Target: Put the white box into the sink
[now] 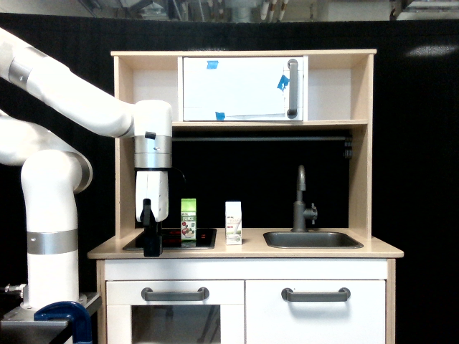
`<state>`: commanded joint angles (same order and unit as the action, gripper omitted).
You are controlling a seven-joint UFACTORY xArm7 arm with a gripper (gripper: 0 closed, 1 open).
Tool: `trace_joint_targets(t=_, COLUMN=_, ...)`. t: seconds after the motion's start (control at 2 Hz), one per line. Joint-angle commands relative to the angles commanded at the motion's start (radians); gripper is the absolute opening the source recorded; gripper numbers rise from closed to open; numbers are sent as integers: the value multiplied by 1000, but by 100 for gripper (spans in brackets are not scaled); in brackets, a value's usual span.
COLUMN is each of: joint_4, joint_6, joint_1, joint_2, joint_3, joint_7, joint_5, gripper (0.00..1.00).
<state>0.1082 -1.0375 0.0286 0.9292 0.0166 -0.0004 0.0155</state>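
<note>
In the exterior view, the white box (pixel 233 223) stands up straight on the wood countertop (pixel 244 251). It is between the black stovetop (pixel 203 239) and the sink (pixel 312 239). A green juice carton (pixel 188 220) stands just beside it, on the view's left, with a small gap between them. The sink is near the box, on the view's right, and looks bare inside from here.

The gripper (pixel 151 247) hangs down low over the left part of the stovetop. It holds nothing. It is on the far side of the juice carton from the white box.

I think the step now is to reach the white box. To do it well, the arm should lift a bit, go over the juice carton, and come down on the white box from above. The fingers should close on the box's flat sides, not on its pointy top. A soft squeeze is best, since a paper box can crush. Then it should lift the box above the sink's edge and stay away from the tall faucet (pixel 302 204).

The gripper's fingers look like one dark shape, so I cannot tell if they are spread or pressed together. The bottom of the sink is mostly hidden by its rim. The print on the box is too small to read.
</note>
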Motion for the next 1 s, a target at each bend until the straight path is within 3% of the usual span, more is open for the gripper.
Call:
trace_joint_targets(t=0.5, joint_4=10, joint_6=33, joint_1=-2, joint_2=-60, joint_3=-2, joint_7=-19, joint_5=-13, gripper=100)
trace_joint_targets(t=1.0, joint_4=103, joint_6=111, joint_1=-92, joint_2=-181, joint_3=-75, joint_7=-299, joint_5=-51, gripper=100)
